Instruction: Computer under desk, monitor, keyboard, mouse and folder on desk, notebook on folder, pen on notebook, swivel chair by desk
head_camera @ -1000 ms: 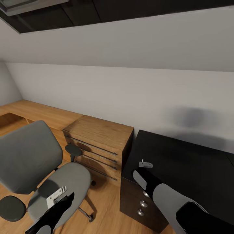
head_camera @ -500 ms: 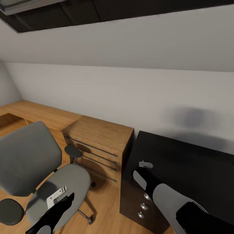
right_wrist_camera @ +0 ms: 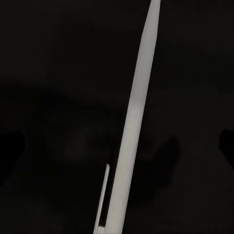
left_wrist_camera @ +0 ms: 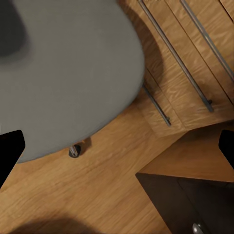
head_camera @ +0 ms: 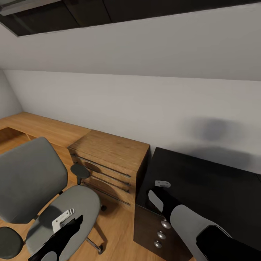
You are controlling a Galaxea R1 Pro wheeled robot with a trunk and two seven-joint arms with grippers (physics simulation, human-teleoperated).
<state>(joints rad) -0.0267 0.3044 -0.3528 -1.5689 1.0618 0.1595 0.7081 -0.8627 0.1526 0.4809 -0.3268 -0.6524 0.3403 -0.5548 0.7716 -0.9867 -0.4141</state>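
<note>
White on the black tabletop (head_camera: 203, 181), the pen (right_wrist_camera: 134, 126) is seen centred beneath the right gripper (right_wrist_camera: 118, 144), jaws spread, its length crossing their closing line; the left gripper (left_wrist_camera: 118, 146), likewise spread, is seen at 7 o'clock.

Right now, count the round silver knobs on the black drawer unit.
3 round silver knobs on the black drawer unit's front, in a column: top, middle, bottom. More may be hidden.

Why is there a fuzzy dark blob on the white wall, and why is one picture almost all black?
Head view: the blob is a soft shadow on the wall above the desk. Right wrist view: the camera looks at the black desk, with the white pen bright against it.
</note>
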